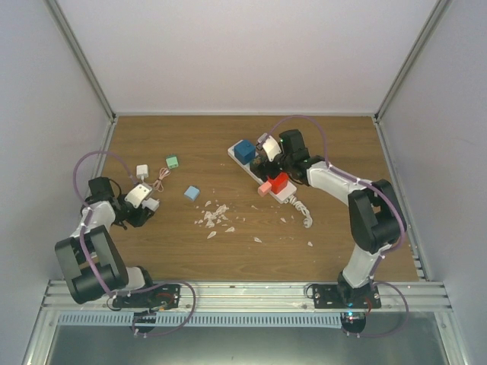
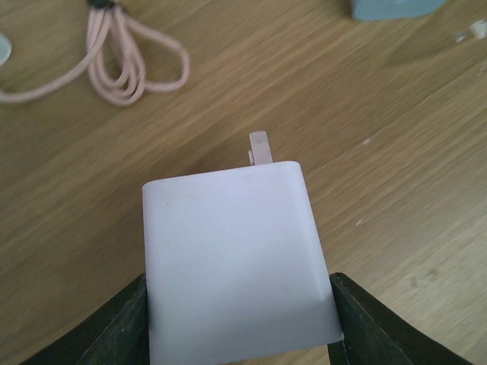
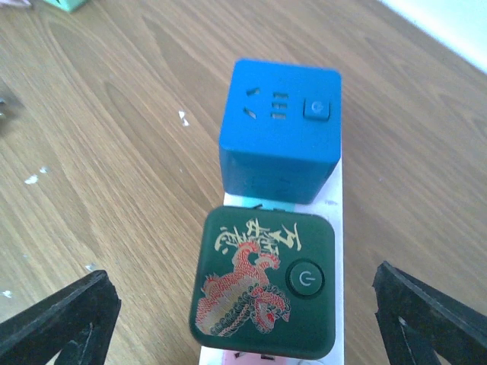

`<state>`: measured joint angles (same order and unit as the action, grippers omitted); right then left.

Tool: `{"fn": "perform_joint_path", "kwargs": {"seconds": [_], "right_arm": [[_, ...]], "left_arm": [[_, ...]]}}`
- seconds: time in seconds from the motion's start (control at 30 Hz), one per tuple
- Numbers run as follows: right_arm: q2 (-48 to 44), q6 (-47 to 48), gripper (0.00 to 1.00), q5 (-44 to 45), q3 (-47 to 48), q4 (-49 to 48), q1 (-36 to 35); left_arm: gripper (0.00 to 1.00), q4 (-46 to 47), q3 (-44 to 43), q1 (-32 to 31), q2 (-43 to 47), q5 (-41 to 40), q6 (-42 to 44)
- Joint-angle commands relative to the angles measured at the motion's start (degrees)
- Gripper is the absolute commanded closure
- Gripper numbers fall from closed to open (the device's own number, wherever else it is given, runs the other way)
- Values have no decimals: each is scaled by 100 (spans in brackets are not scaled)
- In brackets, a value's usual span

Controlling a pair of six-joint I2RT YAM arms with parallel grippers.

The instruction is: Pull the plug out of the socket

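Woodgrain table [image 1: 346,144] — left fingers [image 2: 114,328] clamp smooth boxy plug [image 2: 236,258].

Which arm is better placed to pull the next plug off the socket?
Right: the right gripper is open over the dark green plug on the socket; the left gripper, far off, holds a white plug.
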<state>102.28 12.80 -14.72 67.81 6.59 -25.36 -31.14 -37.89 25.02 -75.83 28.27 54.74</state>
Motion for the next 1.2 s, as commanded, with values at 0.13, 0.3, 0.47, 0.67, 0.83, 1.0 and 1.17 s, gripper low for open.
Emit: {"fn": "perform_joint_path", "kwargs": {"seconds": [0.13,0.3,0.47,0.67,0.83,1.0,1.17], "right_arm": [[-629,225,2,-277,12,477,57],[-1078,346,1,-316,-383,784,211],[-1430,469,0,-556,-724,1050,538],[-1634,656,1,-816,-1026,1187,877],[-1689,725,4,-874,-1231,1091,929],[-1484,647,5,-885,-1169,1072,932],[-1074,566,8,-797,-1027,988,931]], "left_arm": [[67,481,96,467,-437,149,565],[47,524,106,469,-563,87,721],[29,417,95,472,-482,56,807],[16,-54,-116,225,-24,240,781],[11,-302,-400,-668,548,624,-43],[10,-15,-474,-1893,860,584,-1096],[8,672,-629,-3124,691,357,-2261]]}}
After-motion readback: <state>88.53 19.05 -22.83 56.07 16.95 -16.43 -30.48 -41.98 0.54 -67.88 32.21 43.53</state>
